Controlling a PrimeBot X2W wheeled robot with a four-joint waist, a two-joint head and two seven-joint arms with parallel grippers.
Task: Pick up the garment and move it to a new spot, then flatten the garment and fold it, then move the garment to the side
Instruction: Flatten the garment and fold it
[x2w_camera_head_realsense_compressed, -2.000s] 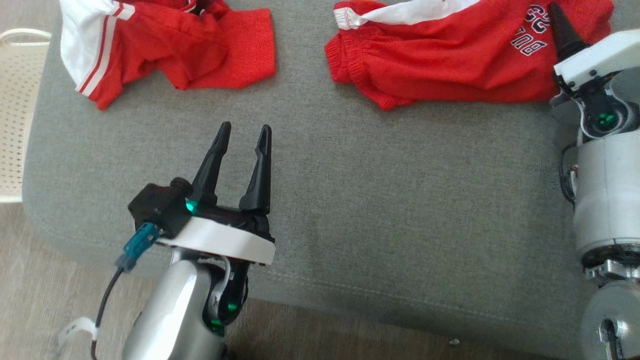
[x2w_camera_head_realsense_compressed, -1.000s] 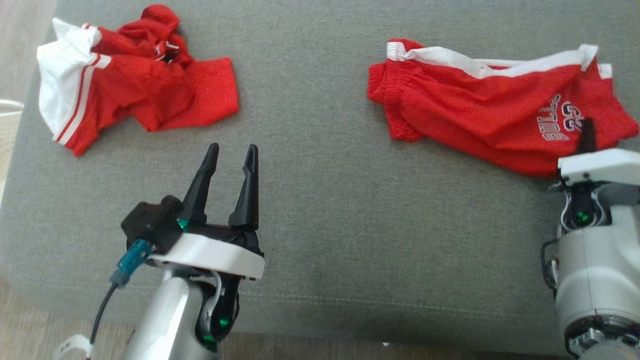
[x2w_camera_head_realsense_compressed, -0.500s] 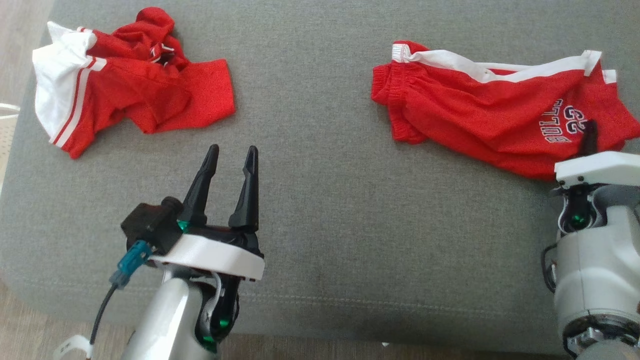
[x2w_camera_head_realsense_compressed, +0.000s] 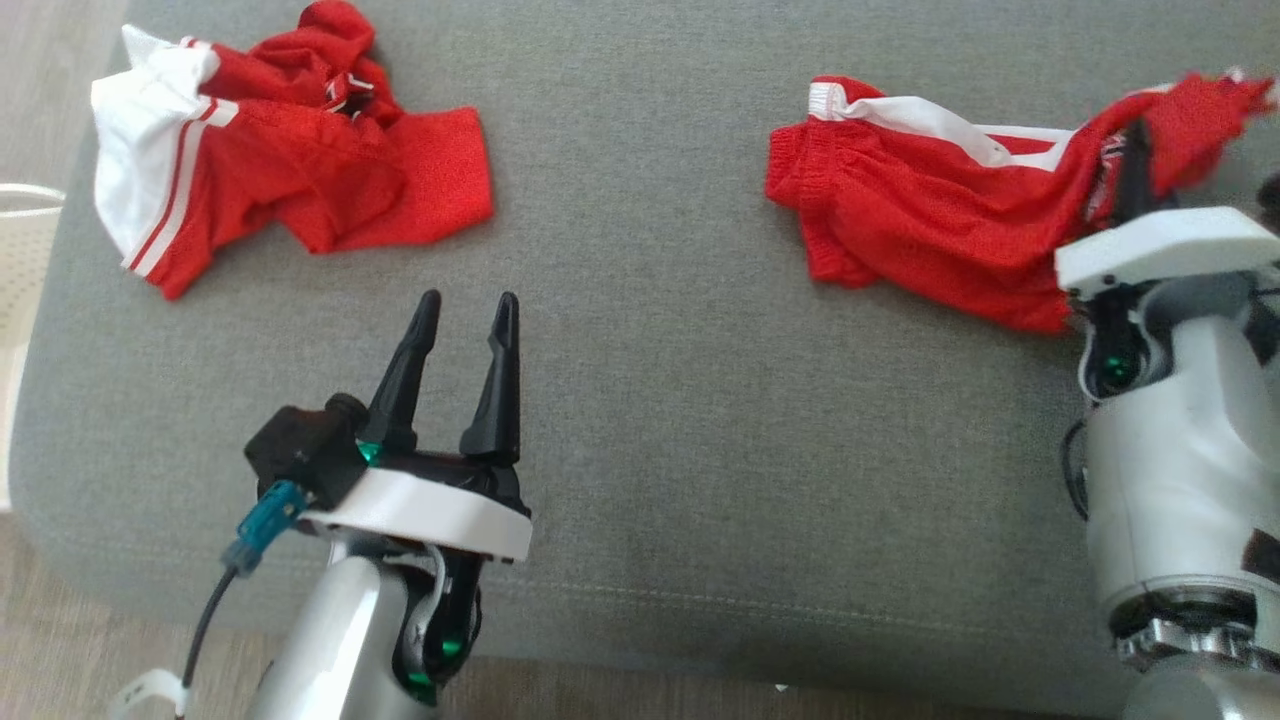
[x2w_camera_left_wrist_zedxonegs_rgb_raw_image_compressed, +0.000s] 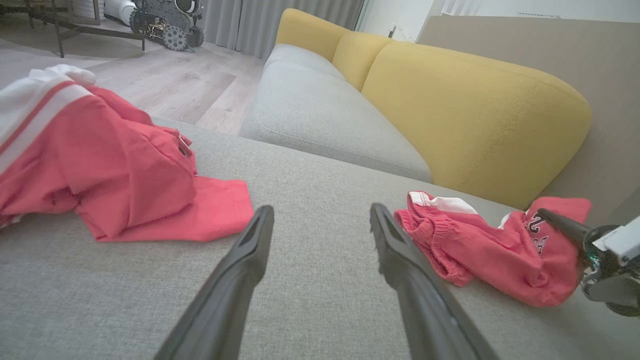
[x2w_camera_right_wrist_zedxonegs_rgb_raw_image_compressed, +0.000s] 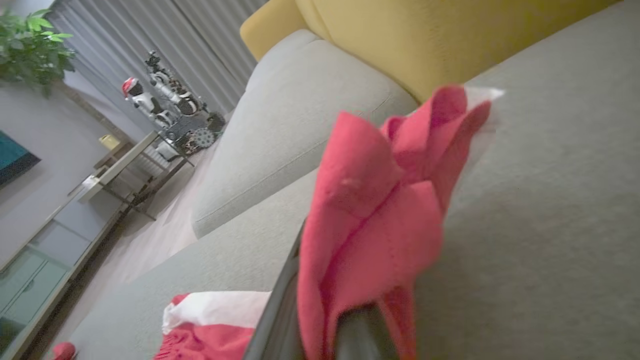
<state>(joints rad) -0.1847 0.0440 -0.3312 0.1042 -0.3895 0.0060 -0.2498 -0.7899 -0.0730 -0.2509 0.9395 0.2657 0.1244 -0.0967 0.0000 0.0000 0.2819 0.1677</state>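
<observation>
Right gripper (x2w_camera_head_realsense_compressed: 1135, 160) is clamping the leg end of the red shorts (x2w_camera_head_realsense_compressed: 900, 215), holding that end bunched and raised off the grey cushion (x2w_camera_head_realsense_compressed: 700, 450). The waistband end is lying on the cushion, far right part. Left gripper (x2w_camera_head_realsense_compressed: 468, 300) is hovering near the front edge with fingers spread, holding nothing. A second red garment (x2w_camera_head_realsense_compressed: 290, 170) is lying crumpled at far left.
</observation>
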